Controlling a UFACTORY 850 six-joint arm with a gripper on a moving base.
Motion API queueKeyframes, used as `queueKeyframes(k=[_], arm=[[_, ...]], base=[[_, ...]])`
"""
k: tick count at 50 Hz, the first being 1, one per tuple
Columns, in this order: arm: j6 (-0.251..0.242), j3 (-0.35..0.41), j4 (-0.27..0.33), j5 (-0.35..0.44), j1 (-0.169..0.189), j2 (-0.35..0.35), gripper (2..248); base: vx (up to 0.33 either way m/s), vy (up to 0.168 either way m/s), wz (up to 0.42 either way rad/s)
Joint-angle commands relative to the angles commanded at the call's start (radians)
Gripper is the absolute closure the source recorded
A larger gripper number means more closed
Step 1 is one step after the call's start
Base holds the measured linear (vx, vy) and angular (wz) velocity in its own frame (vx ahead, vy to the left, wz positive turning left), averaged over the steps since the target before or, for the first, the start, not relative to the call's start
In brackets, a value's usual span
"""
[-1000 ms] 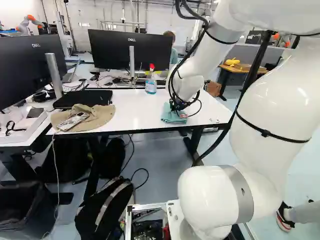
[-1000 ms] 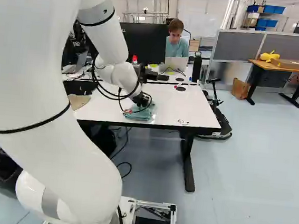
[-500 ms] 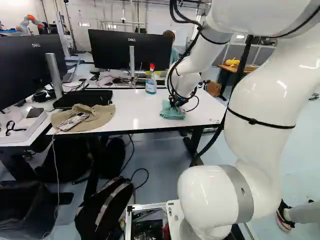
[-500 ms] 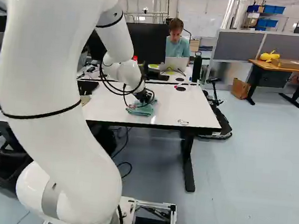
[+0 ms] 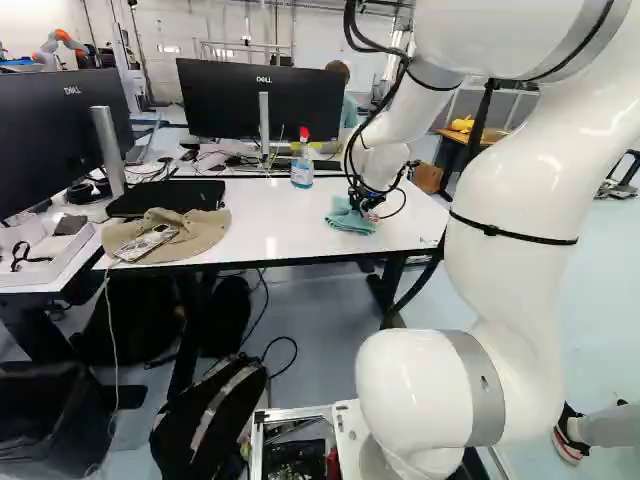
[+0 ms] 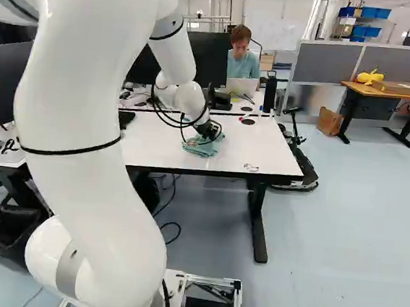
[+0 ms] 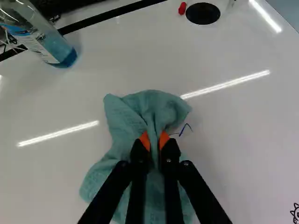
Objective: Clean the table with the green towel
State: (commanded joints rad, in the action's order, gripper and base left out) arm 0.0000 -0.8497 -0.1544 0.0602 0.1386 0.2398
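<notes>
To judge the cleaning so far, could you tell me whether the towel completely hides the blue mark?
No, the blue mark shows on the tabletop beside the towel.

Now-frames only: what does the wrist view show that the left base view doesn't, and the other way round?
Only the wrist view: a small blue mark beside the green towel, and the towel readably pinched between both pads of the gripper.

Only the left base view: the tan hat with a phone on it, and the backpack on the floor.

Both: the towel, the spray bottle and the white table.
</notes>
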Motion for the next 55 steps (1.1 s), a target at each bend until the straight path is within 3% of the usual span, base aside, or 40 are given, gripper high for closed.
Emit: queueKeyframes(k=[29,55], arm=[[0.000,-0.021,0.000,0.000,0.092,0.018,208],[0.000,0.099,0.000,0.000,0.117,-0.085,208]], base=[[0.000,0.000,0.000],[0.000,0.000,0.000]])
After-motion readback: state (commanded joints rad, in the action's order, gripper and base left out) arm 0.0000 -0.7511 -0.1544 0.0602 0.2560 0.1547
